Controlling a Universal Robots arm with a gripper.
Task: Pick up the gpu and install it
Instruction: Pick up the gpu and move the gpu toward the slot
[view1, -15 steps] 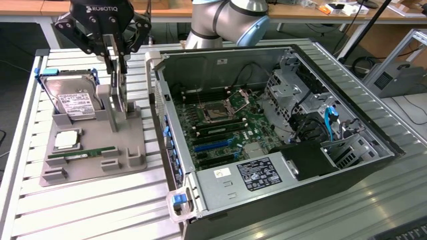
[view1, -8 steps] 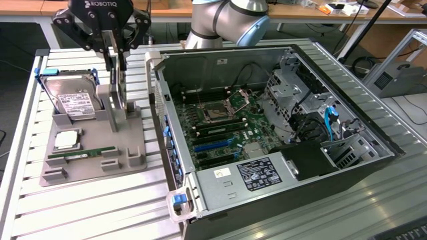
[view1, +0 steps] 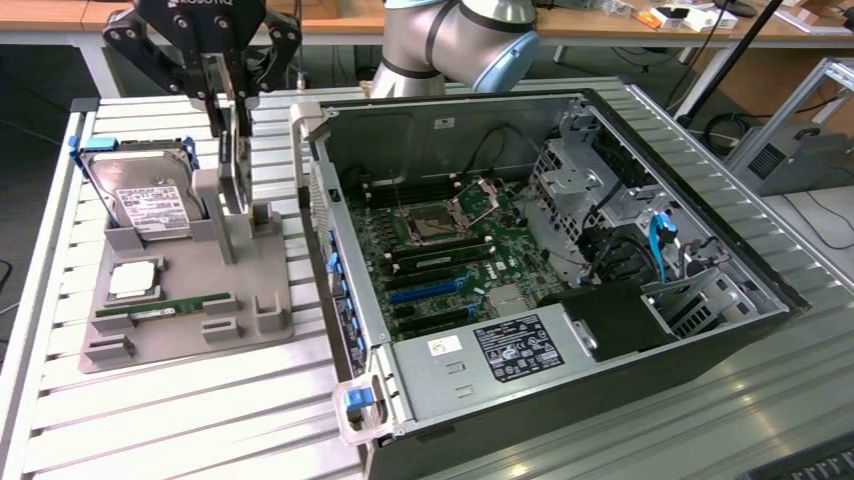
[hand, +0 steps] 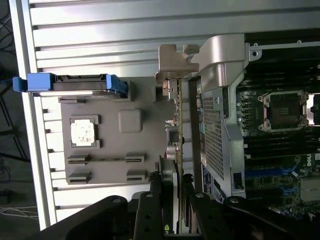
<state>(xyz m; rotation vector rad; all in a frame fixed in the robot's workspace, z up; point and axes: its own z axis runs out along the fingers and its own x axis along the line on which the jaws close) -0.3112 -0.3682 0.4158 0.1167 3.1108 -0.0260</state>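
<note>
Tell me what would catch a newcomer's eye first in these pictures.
The open computer case, lying on its side with its motherboard bared, takes up the exterior view's right. At that view's upper left the black pincer grips the gpu, standing on edge at a grey parts tray that also holds a hard drive in blue rails.

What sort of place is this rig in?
Probably a robotics lab or workshop: an open black desktop computer case lies on a slatted aluminium table, beside a grey plastic fixture tray holding PC parts, with wooden workbenches behind.
</note>
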